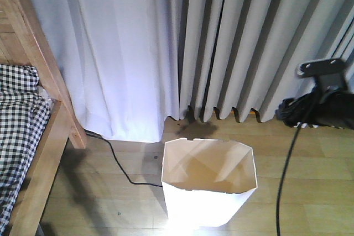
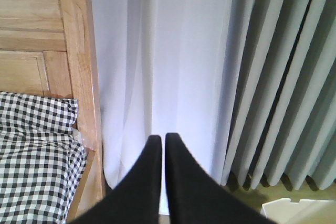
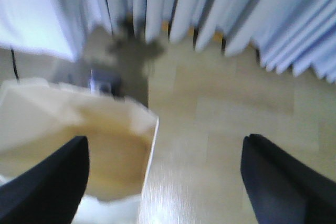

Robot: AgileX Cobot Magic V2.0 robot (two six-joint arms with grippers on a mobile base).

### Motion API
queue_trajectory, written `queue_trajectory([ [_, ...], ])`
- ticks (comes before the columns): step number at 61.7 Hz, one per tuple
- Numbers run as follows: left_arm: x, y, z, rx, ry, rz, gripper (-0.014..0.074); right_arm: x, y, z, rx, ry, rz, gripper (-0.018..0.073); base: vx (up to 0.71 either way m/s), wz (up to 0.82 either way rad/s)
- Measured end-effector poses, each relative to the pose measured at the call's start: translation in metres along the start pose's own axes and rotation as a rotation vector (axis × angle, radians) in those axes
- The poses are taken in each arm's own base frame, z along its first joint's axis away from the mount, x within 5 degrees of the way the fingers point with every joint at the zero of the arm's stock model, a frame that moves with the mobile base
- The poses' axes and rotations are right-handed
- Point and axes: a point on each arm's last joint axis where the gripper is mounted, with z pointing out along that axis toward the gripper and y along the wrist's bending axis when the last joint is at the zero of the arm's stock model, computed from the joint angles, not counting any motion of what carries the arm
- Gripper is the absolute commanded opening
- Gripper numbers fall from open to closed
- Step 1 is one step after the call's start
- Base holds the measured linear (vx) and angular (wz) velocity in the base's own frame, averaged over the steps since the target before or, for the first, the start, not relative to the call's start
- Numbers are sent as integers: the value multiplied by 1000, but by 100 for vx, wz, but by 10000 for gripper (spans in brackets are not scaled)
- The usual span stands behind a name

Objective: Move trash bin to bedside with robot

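Note:
The white trash bin [image 1: 206, 207] with its angular rim and cream inside stands on the wooden floor, a short gap right of the bed. The bed's light wooden frame [image 1: 48, 75] and checked bedding [image 1: 19, 120] fill the left edge. My right arm [image 1: 326, 100] hangs at the right, beyond the bin. In the blurred right wrist view my right gripper [image 3: 164, 145] is open wide; the bin [image 3: 113, 145] lies under the left finger, with its right rim between the fingers. My left gripper [image 2: 160, 138] is shut on nothing, facing the curtain beside the bed frame [image 2: 79, 66].
White and grey curtains [image 1: 182, 42] hang to the floor behind the bin. A black cable [image 1: 119, 167] runs over the floor from the bed post to the bin. Another black cable [image 1: 285, 175] drops from the right arm.

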Motion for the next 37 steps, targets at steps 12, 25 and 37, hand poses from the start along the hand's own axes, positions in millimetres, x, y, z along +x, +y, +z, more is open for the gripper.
queue_trajectory([
  [12,0,0,0,0,0,0,-6,1,3,-81,35,-262,58,584,0,0],
  [25,0,0,0,0,0,0,-6,23,11,-157,53,-571,94,584,0,0],
  [37,0,0,0,0,0,0,-6,61,19,-191,39,-786,167,584,0,0],
])
